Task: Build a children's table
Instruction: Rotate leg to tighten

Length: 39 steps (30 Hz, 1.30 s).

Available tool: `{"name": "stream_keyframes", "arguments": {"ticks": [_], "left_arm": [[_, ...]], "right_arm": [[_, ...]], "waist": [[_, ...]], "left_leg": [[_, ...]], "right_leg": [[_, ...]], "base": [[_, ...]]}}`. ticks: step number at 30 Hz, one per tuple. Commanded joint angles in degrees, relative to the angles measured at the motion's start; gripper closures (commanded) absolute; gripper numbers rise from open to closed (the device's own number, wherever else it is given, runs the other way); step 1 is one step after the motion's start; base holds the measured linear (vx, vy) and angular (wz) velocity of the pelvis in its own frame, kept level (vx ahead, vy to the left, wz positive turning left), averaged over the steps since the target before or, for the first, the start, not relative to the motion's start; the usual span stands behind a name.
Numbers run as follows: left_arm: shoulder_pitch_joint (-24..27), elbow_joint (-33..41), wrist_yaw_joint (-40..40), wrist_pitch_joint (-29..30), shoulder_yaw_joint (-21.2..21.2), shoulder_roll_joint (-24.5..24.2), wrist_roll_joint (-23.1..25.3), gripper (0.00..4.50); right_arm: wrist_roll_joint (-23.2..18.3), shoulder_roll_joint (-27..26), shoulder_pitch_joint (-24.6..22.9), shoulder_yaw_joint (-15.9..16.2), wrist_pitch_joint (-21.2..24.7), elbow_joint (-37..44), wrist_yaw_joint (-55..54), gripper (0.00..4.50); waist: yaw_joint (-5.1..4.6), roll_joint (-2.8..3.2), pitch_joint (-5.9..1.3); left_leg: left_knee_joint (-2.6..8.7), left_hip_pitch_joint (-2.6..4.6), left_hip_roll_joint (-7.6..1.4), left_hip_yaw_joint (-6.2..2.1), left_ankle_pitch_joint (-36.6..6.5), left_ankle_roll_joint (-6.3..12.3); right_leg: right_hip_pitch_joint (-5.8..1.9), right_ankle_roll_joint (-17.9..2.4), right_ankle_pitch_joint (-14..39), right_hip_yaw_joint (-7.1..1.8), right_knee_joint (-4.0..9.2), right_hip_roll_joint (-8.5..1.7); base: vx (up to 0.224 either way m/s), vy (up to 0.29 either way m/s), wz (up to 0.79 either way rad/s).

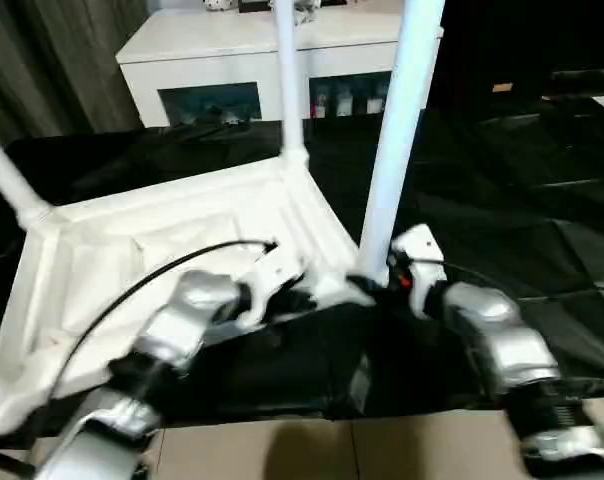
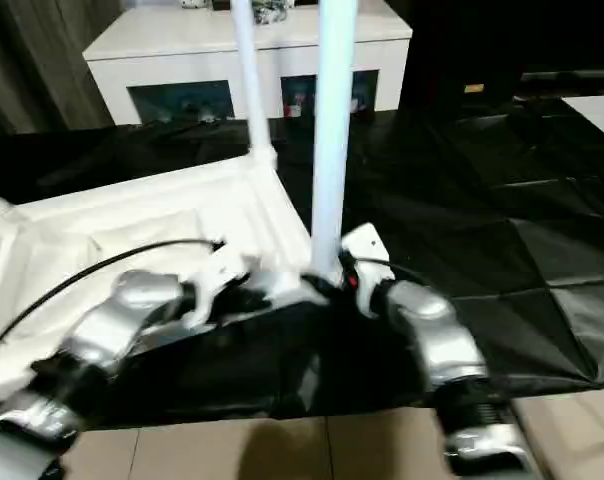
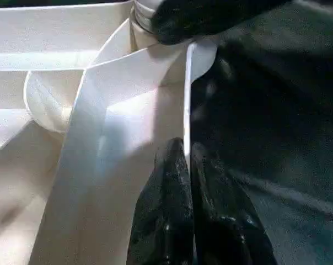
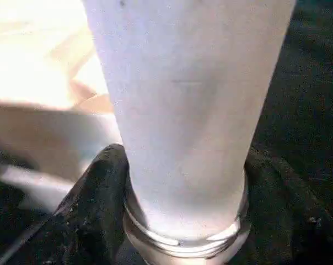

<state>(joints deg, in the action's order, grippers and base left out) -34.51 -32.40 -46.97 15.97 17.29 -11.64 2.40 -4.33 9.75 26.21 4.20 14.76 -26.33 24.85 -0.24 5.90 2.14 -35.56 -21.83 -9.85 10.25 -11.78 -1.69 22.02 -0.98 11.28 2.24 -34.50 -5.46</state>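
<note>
Right gripper (image 4: 183,221) clasps the near leg (image 1: 400,140) at the tabletop's (image 1: 182,215) five-o'clock corner; left gripper (image 3: 187,165) pinched shut.

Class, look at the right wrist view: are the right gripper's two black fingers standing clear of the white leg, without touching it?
No, the right gripper has a black finger pressed against each side of the white leg, near its base.

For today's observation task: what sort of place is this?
Probably an indoor room set up for furniture assembly: a white cabinet with glass doors, a grey curtain, and black sheeting under the upturned tabletop.
</note>
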Motion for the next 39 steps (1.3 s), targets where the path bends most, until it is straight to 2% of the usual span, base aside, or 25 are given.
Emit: {"name": "stream_keyframes", "arguments": {"ticks": [1,2,4,6,7,9,10,12,13,15,19,20,21,22,23,24,25,27,28,29,31,33,36,39], "left_arm": [[-0.93,-3.15,7.02,2.02,-1.48,1.68,0.9,4.5],[-2.36,-5.19,10.06,3.26,-2.36,3.31,1.09,4.5],[-3.43,-6.92,12.69,3.47,-2.8,4.46,1.4,4.5],[-5.31,-10.38,17.54,2.83,-3.7,6.65,1.85,4.5],[-5.81,-11.43,18.84,2.27,-3.85,7.29,2.12,4.5],[-6.3,-12.37,19.47,1.89,-4.04,7.88,2.25,4.5],[-6.3,-12.37,19.47,1.89,-4.04,7.88,2.25,4.5],[-6.23,-11.99,18.51,1.41,-3.72,7.88,2.26,4.5],[-6.19,-11.87,18.1,1.09,-3.59,7.8,2.26,4.5],[-5.85,-11.21,16.26,0.24,-3.16,7.13,2.01,4.5],[-4.93,-9.45,13.14,0.02,-2.4,5.82,1.68,4.5],[-4.49,-8.8,11.58,-0.61,-1.9,5.25,1.63,4.5],[-3.15,-7.0,7.26,-1.79,-0.57,3.71,1.45,4.5],[-3.1,-6.93,7.1,-1.85,-0.52,3.65,1.44,4.5],[-1.9,-5.15,4.49,-1.01,-0.03,2.39,1.01,4.5],[-1.9,-5.15,4.49,-1.01,-0.03,2.39,1.01,4.5],[-0.72,-3.51,1.14,-1.96,0.82,0.53,0.69,4.5],[0.3,-2.21,-1.83,-2.78,1.55,-1.54,0.44,4.5],[0.46,-2.0,-2.34,-2.92,1.67,-1.87,0.36,4.5],[1.54,-0.34,-6.29,-4.28,2.41,-3.88,-0.4,4.5],[2.49,1.3,-9.81,-5.39,2.75,-5.14,-1.35,4.5],[3.83,3.96,-14.7,-5.93,3.24,-6.79,-2.98,4.5],[5.74,9.34,-21.48,-4.64,4.29,-9.81,-5.19,4.5],[6.1,10.9,-23.08,-4.02,4.78,-10.73,-5.93,4.5]], "right_arm": [[1.12,-2.3,0.1,1.15,2.04,-2.6,-4.83,1.83],[1.84,-3.96,1.23,-0.11,3.55,-4.79,-10.62,1.83],[2.44,-5.06,2.47,-0.71,3.54,-7.0,-14.57,1.83],[2.88,-7.59,5.17,-2.98,2.84,-11.35,-22.07,1.83],[2.99,-8.56,6.28,-3.83,2.6,-12.98,-24.15,1.83],[3.76,-9.77,7.4,-3.94,1.98,-14.59,-25.62,1.83],[3.76,-9.77,7.4,-3.94,1.98,-14.59,-25.62,1.83],[3.65,-10.89,7.92,-2.6,0.58,-14.87,-23.06,1.83],[3.48,-11.02,7.93,-2.34,0.12,-14.63,-22.2,1.83],[2.71,-10.57,7.82,-1.99,-2.57,-13.19,-19.44,1.27],[2.69,-8.39,7.83,-1.8,-4.51,-11.34,-16.91,0.93],[2.54,-7.37,7.63,-1.48,-4.56,-10.51,-15.1,0.78],[1.74,-4.61,6.65,-0.52,-4.4,-7.92,-9.26,0.7],[1.72,-4.51,6.61,-0.48,-4.4,-7.82,-9.04,0.7],[1.3,-1.4,5.12,1.3,-4.24,-4.69,-2.67,0.66],[1.3,-1.4,5.12,1.3,-4.24,-4.69,-2.67,0.66],[-0.01,2.62,2.72,2.65,-4.13,-0.47,5.34,0.66],[-2.45,7.26,0.0,3.51,-4.18,4.21,14.44,0.66],[-2.88,7.94,-0.38,3.59,-4.15,4.86,15.74,0.66],[-4.94,11.64,-2.21,4.04,-3.98,7.78,22.08,0.66],[-5.62,13.76,-3.06,4.42,-4.15,8.95,25.54,0.66],[-6.47,15.91,-3.76,4.67,-3.58,9.76,29.09,0.66],[-7.15,19.42,-4.71,5.43,-3.03,11.12,34.71,0.66],[-7.44,20.59,-4.99,6.01,-2.79,11.82,37.19,0.66]], "waist": [[-0.32,-1.27,-3.16],[-0.34,-1.45,-3.25],[-0.47,-1.19,-3.31],[-0.4,-1.38,-3.38],[-0.39,-1.31,-3.41],[-0.25,-1.54,-3.43],[-0.24,-1.47,-3.48],[-0.21,-1.89,-3.44],[-0.14,-1.72,-3.41],[-0.14,-1.79,-3.45],[-0.31,-1.8,-3.54],[-0.55,-1.94,-3.57],[-0.57,-1.8,-3.56],[-0.53,-1.94,-3.45],[-0.51,-1.85,-3.59],[-0.45,-1.94,-3.57],[-0.41,-1.75,-3.65],[0.03,-1.78,-3.64],[0.19,-1.6,-3.69],[0.26,-1.14,-3.56],[0.31,-1.3,-3.57],[0.42,-0.91,-3.44],[0.92,-0.92,-3.33],[1.49,-0.61,-3.35]], "left_leg": [[5.45,1.08,-2.37,-1.1,-12.94,0.59],[5.39,1.01,-2.33,-1.06,-12.51,0.94],[5.37,1.01,-2.26,-1.04,-11.03,0.94],[5.28,1.02,-2.19,-1.03,-10.9,1.15],[5.27,1.0,-2.17,-1.01,-10.84,1.24],[5.26,0.84,-2.2,-1.03,-10.38,1.96],[5.22,0.77,-2.2,-1.05,-9.85,2.15],[5.24,0.71,-2.19,-0.99,-9.29,3.0],[5.26,0.78,-2.31,-0.98,-9.47,3.31],[5.28,0.77,-2.36,-1.01,-9.43,3.63],[5.12,0.33,-2.39,-1.06,-7.28,4.68],[5.06,0.4,-2.39,-1.06,-7.16,4.83],[5.04,0.51,-2.42,-1.07,-7.21,5.02],[5.0,0.34,-2.48,-1.06,-7.31,5.65],[4.86,0.49,-2.55,-0.99,-6.67,6.3],[4.83,0.49,-2.63,-0.95,-6.26,6.7],[4.67,0.5,-2.51,-0.93,-5.61,7.36],[4.55,0.41,-2.74,-1.01,-4.84,8.42],[4.52,0.58,-2.78,-0.93,-5.0,8.96],[4.59,0.53,-2.8,-0.97,-5.36,8.96],[4.74,0.62,-3.01,-1.03,-6.67,8.51],[4.91,0.8,-3.12,-0.96,-7.66,7.61],[5.28,1.23,-3.35,-0.84,-10.56,5.58],[5.22,1.34,-3.38,-0.75,-9.75,5.39]], "right_leg": [[-1.65,-11.33,12.34,-1.38,4.2,-2.61],[-1.66,-11.11,11.34,-1.4,4.24,-2.56],[-1.52,-11.63,9.44,-1.4,4.06,-2.52],[-1.67,-11.79,8.61,-1.37,4.1,-2.62],[-1.62,-11.83,8.52,-1.38,4.15,-2.68],[-1.89,-11.6,7.78,-1.26,4.18,-2.72],[-1.93,-11.65,7.22,-1.27,4.1,-2.79],[-2.02,-11.71,7.02,-1.19,4.15,-2.81],[-1.94,-11.61,7.35,-1.21,4.18,-2.88],[-1.99,-11.55,7.11,-1.17,4.16,-2.81],[-2.3,-12.21,3.71,-1.07,3.68,-2.88],[-2.35,-12.67,3.34,-1.04,3.67,-2.84],[-2.32,-12.94,3.23,-1.02,3.66,-2.81],[-2.49,-13.06,3.0,-0.99,3.72,-2.79],[-2.51,-13.33,1.48,-1.02,3.59,-2.82],[-2.51,-13.49,0.71,-1.07,3.53,-2.8],[-2.52,-13.89,-0.58,-1.02,3.48,-2.74],[-2.8,-14.05,-2.82,-1.09,3.21,-2.84],[-2.62,-14.37,-3.27,-1.08,3.18,-2.79],[-2.62,-14.7,-2.98,-1.01,3.17,-2.73],[-2.68,-15.06,-1.94,-0.96,3.21,-2.71],[-2.37,-15.56,-0.68,-0.96,3.25,-2.61],[-2.17,-15.6,2.05,-1.03,3.39,-2.46],[-1.99,-15.47,1.32,-1.11,3.22,-2.47]], "base": [[0.0,0.0,0.0],[0.0,0.0,0.0],[0.0,0.0,0.0],[0.0,0.0,0.0],[0.0,0.0,0.0],[0.0,0.0,0.0],[0.0,0.0,0.0],[0.0,0.0,0.0],[0.0,0.0,0.0],[0.0,0.0,0.0],[0.0,0.0,0.0],[0.0,0.0,0.0],[0.0,0.0,0.0],[0.0,0.0,0.0],[0.0,0.0,0.0],[0.0,0.0,0.0],[0.0,0.0,0.0],[0.0,0.0,0.0],[0.0,0.0,0.0],[0.0,0.0,0.0],[0.0,0.0,0.0],[0.0,0.0,0.0],[0.0,0.0,0.0],[0.0,0.0,0.0]]}}
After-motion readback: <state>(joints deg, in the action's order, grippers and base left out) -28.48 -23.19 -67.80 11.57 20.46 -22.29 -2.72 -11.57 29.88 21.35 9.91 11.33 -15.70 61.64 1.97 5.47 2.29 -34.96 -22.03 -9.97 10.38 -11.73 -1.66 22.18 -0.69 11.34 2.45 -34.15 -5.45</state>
